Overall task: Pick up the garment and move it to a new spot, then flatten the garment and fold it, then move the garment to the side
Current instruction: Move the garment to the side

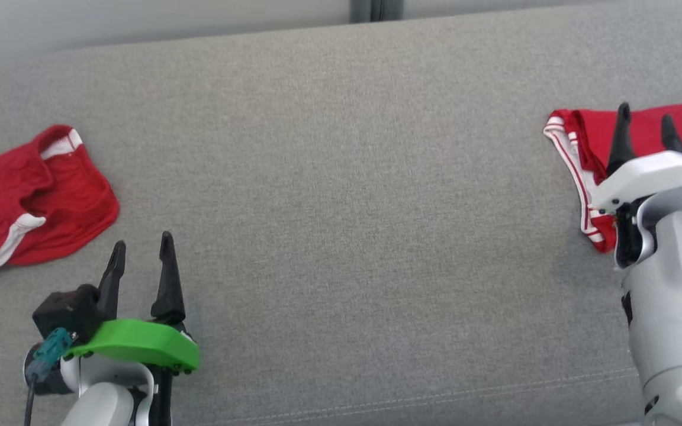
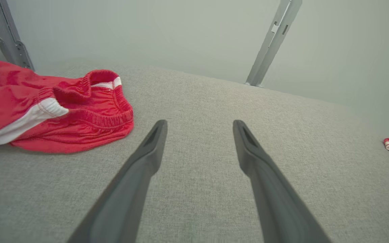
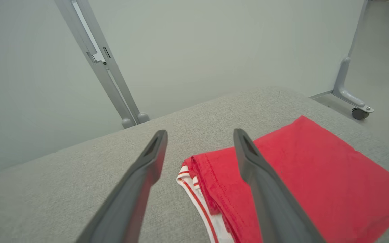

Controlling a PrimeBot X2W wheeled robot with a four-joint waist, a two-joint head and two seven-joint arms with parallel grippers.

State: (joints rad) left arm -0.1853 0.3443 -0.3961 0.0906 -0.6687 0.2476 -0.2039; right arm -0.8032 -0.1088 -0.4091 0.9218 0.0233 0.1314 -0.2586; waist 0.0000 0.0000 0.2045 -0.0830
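Garment (image 3: 316, 175) lies folded; right wrist view reveals a caster (image 3: 360, 113) beyond.

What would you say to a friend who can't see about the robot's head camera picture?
A folded red garment with white striped trim lies at the picture's right on a grey cushion, with the robot's right claw open over it. A crumpled red garment lies far left, with the open left claw just below it in the picture.

Two red garments (image 1: 45, 189) (image 1: 589, 133) (one folded), two pincers (image 1: 142, 241) (image 1: 644, 112)
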